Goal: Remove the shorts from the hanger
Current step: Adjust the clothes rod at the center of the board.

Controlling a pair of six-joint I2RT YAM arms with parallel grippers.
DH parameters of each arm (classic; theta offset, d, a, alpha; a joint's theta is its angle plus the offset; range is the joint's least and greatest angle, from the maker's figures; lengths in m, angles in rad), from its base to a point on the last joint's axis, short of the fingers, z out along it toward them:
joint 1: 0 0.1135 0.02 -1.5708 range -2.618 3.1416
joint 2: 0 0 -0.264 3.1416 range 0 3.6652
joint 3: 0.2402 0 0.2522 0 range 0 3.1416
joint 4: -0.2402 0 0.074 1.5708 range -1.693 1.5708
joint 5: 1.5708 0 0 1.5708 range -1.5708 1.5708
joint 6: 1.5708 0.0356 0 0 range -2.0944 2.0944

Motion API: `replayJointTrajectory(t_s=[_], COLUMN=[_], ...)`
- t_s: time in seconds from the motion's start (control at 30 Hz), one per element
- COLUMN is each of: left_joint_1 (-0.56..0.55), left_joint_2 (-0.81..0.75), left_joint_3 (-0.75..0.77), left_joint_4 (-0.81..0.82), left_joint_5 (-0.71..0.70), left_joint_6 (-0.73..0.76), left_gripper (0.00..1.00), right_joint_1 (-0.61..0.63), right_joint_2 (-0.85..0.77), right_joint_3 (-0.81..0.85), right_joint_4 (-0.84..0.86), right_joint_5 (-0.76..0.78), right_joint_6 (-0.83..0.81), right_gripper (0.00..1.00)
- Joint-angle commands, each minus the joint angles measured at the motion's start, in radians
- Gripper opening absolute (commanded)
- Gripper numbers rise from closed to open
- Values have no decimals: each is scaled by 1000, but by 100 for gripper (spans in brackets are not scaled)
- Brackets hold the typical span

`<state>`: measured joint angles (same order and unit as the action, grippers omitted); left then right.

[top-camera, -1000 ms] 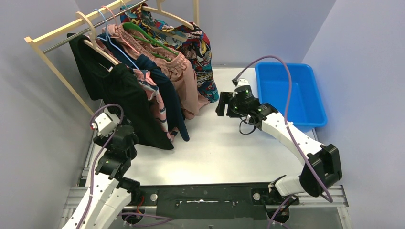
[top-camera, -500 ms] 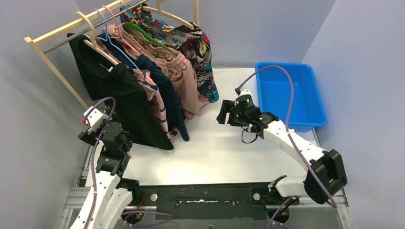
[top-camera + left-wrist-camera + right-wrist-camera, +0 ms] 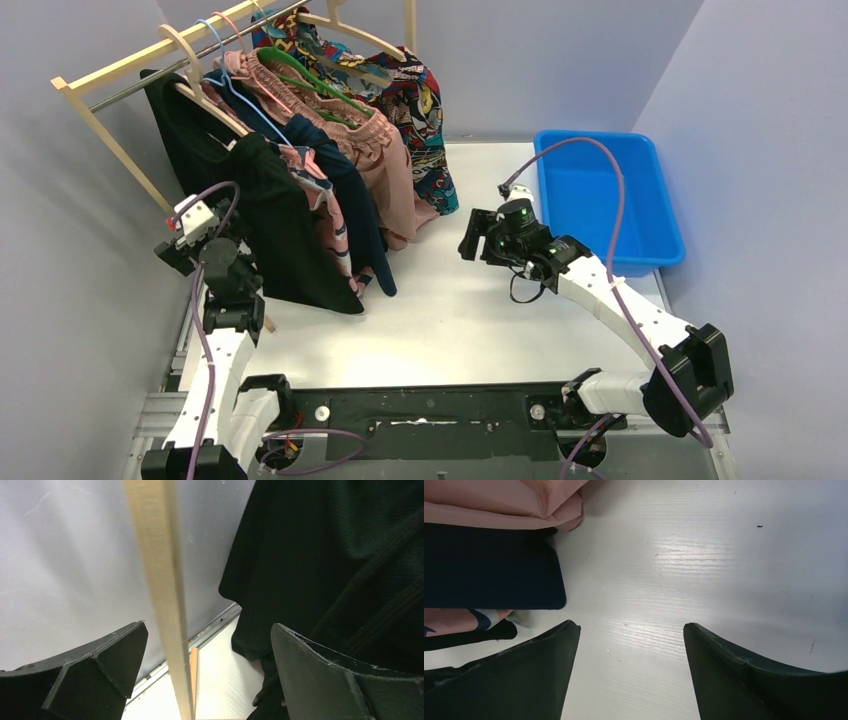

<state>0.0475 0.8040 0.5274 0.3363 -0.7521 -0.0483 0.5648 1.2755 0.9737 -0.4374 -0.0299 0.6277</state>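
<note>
Five shorts (image 3: 350,150) hang side by side on hangers (image 3: 352,36) along a wooden rack (image 3: 105,70) at the table's far left. The black pair (image 3: 265,235) is nearest, then pink with navy print (image 3: 335,235), plain navy (image 3: 355,200), dusty pink with a gathered waist (image 3: 385,170), and a busy comic print (image 3: 425,120). All are soft cloth, draping in folds, with their hems at or just above the white table (image 3: 470,320). The blue plastic bin (image 3: 590,200) (rectangular, with rounded corners) sits at the far right, its smooth floor in plain view. The left gripper (image 3: 207,630) stands wide open beside the black pair, with the rack's pale, flat-sided leg (image 3: 160,590) between its fingers; whether either finger touches wood or cloth I cannot tell. The right gripper (image 3: 629,627) hangs open over the table near the navy hem, holding nothing
</note>
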Motion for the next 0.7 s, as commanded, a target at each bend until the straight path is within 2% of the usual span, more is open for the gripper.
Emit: replayJointTrajectory(t_s=[0.0,0.1,0.33,0.67], left_joint_1=[31,38,29,-15], left_joint_2=[75,130,207,330], left_joint_3=[48,49,120,247], left_joint_4=[150,214,218,171], left_joint_5=[168,258,415,542], left_joint_6=[75,92,82,114], left_gripper=[98,98,98,98], right_joint_1=[12,13,17,16], right_joint_2=[-53,-58,-76,-91], right_joint_3=[57,67,60,40], right_joint_4=[16,17,31,19], right_joint_5=[25,29,21,45], right_joint_6=[21,22,27,23], right_gripper=[78,78,78,78])
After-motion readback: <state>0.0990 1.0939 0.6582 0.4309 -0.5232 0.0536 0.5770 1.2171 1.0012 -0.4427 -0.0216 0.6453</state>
